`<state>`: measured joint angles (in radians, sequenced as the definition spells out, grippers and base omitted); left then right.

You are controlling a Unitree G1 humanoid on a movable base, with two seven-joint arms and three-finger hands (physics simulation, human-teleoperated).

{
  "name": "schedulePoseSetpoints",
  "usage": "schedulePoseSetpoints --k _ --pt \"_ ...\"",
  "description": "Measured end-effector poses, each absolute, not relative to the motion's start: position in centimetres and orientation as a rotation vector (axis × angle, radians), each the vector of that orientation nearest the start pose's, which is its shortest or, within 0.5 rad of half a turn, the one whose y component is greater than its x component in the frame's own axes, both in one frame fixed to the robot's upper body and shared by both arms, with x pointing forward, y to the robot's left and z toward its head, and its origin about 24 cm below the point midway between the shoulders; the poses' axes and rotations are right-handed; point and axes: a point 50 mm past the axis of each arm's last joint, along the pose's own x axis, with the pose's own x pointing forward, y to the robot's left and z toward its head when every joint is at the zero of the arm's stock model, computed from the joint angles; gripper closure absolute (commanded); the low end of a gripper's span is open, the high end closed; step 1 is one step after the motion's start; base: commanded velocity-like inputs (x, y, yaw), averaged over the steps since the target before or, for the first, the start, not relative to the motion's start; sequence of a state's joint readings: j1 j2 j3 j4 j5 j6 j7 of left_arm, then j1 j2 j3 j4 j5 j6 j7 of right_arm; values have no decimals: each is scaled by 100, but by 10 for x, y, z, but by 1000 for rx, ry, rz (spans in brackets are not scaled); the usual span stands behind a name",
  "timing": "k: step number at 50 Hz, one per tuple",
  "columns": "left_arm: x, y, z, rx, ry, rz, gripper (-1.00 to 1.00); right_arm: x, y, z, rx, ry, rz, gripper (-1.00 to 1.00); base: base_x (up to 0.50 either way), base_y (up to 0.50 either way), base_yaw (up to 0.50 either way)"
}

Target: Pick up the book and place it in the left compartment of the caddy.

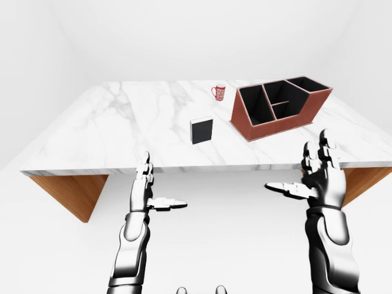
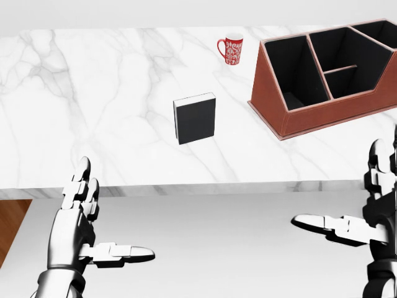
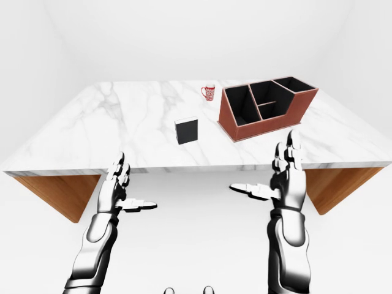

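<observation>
**Mia:** Fingers (image 2: 81, 186) on the left hand (image 2: 79, 225) point straight up and the thumb sticks out to the side, so that hand is wide open and holds nothing

**Ben:** And the right hand (image 1: 318, 177)?

**Mia:** Same thing. It is spread wide and it is empty. Both hands hang low in the head view, below the table edge, well apart from the book (image 2: 195, 118)

**Ben:** Where is the book?

**Mia:** It stands up on the white marble table (image 2: 93, 93), near the middle. The caddy (image 2: 322, 81) sits to its right in the head view, and a red mug (image 2: 231, 48) is higher up, between the two but apart from both

**Ben:** What can go wrong?

**Mia:** I think the book can tip over. It stands on its thin edge, so a bump from a finger may knock it flat, and then it is hard to grab

**Ben:** Anything else?

**Mia:** The caddy has a few boxes inside. The left one is narrow, so the book may hit the wall or land in the wrong box if it goes in crooked. A wide swing may hit the mug too
</observation>
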<state>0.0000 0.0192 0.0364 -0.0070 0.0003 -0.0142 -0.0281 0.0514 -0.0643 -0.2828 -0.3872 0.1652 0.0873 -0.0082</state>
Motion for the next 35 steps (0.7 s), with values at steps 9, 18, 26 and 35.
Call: schedulePoseSetpoints --k 9,18,26,35 --pt "254 160 45 24 -19 8 -100 215 -246 131 43 -342 -313 -100 0 0 0" --pt "254 160 44 26 -20 10 -100 203 -272 138 75 -386 -374 -100 0 0 0" --pt "255 160 43 28 -18 11 -100 191 -296 145 84 -418 -436 -100 0 0 0" --pt "255 160 41 32 -14 12 -100 173 -327 147 90 -431 -516 -100 0 0 0"
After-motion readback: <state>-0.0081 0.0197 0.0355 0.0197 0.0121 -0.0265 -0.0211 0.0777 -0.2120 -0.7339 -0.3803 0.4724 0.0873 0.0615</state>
